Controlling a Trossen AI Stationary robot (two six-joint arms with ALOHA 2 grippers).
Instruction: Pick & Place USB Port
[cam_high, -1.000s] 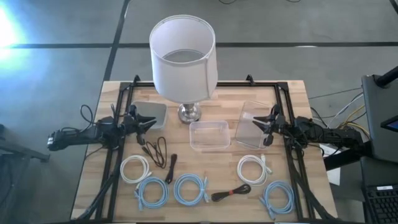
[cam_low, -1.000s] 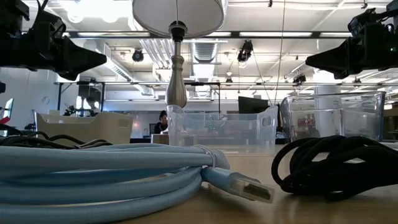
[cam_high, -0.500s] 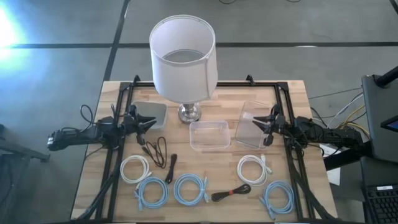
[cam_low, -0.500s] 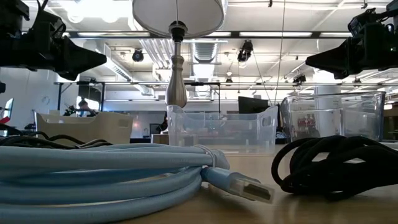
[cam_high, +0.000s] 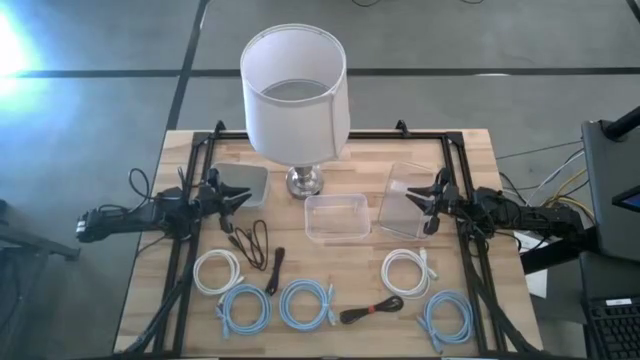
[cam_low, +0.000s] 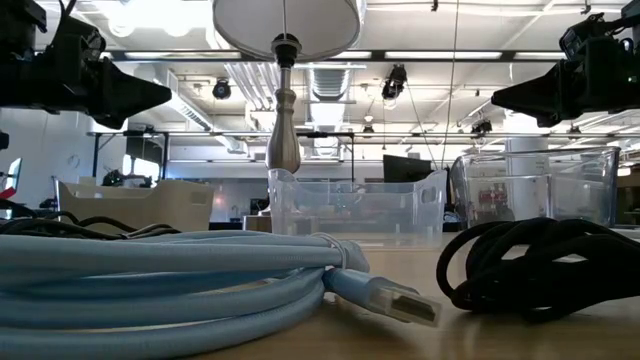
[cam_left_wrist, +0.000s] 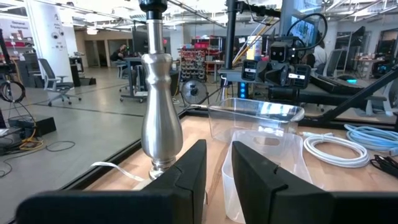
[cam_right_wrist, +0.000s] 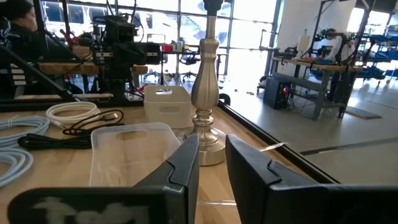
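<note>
Left gripper (cam_high: 243, 195): fingers a narrow gap apart, holding nothing, touching nothing; it hangs above the table's left side beside a grey-white rectangular box (cam_high: 240, 183).
Right gripper (cam_high: 411, 198): fingers likewise narrowly parted and empty, poised over a clear plastic bin standing on the right.
Arm pose: both dark arms stretch level inward from the table's edges, facing each other.
Lamp: white cylindrical shade (cam_high: 294, 92) on a polished metal baluster stem (cam_left_wrist: 160, 119), at back centre.
Clear rectangular plastic bin (cam_high: 337, 217): between the grippers, just in front of the lamp.
USB cables: coiled, near the front edge; white coils (cam_high: 217, 271), pale blue braided coils (cam_high: 306, 304), a loose thin black cable (cam_high: 252, 242) and a black bundled cable (cam_high: 371, 310).
Table: pale wooden planks (cam_high: 471, 155).
</note>
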